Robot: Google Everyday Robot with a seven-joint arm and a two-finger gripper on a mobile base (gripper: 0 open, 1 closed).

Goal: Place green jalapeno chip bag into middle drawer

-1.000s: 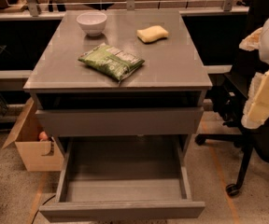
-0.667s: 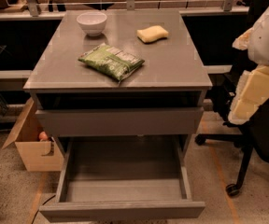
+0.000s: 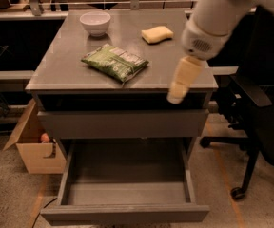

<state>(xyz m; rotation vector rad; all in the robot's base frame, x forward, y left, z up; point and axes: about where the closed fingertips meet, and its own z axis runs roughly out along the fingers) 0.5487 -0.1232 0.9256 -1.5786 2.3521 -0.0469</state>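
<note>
The green jalapeno chip bag [image 3: 114, 62] lies flat on the grey cabinet top [image 3: 65, 72], left of centre, with its white printed panel up. The middle drawer [image 3: 125, 213] is pulled out wide below, and its flat grey floor is bare. My gripper [image 3: 177, 90], cream-coloured, hangs from the white arm over the cabinet top's front right corner. It is to the right of the bag and apart from it, and it holds nothing that I can see.
A white bowl [image 3: 95, 23] and a yellow sponge [image 3: 157, 33] sit at the back of the cabinet top. A shut grey drawer front [image 3: 122, 123] lies above the open drawer. A cardboard box [image 3: 32, 151] stands on the floor at left, and a black office chair [image 3: 258, 113] at right.
My arm has swung left from beside the cabinet, and the gripper now hangs over the top's front right corner. The bag and the drawer have not moved.
</note>
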